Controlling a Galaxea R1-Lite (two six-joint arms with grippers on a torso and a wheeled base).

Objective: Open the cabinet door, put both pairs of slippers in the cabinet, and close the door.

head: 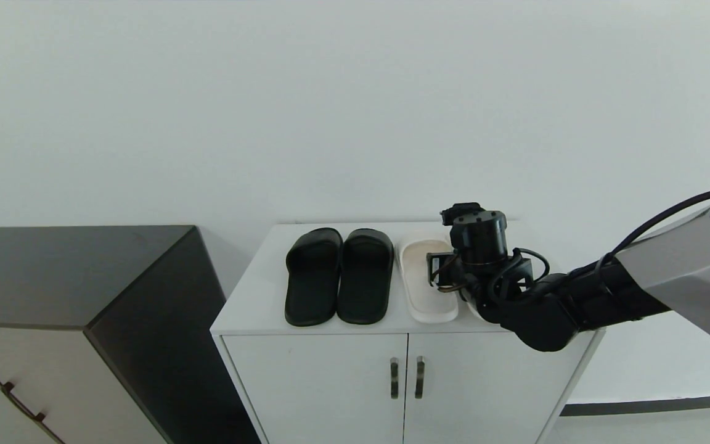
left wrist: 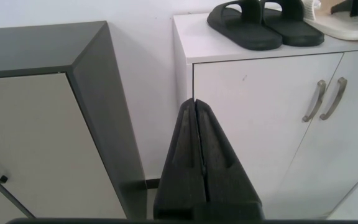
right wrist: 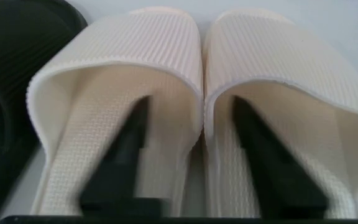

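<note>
A white cabinet (head: 312, 382) stands with both doors closed and two metal handles (head: 406, 377) at the middle. On its top lie a pair of black slippers (head: 339, 274) and, to their right, a pair of white slippers (head: 420, 290). My right gripper (head: 440, 274) is open over the white pair. In the right wrist view one finger (right wrist: 123, 155) sits inside each slipper, and my right gripper (right wrist: 197, 155) straddles the two adjoining straps (right wrist: 201, 68). My left gripper (left wrist: 195, 106) is shut on nothing, low in front of the cabinet's left edge (left wrist: 194, 81).
A taller dark-topped cabinet (head: 84, 271) with pale fronts stands close to the white one on its left, leaving a narrow gap. A plain white wall runs behind both. Floor lies to the right of the white cabinet.
</note>
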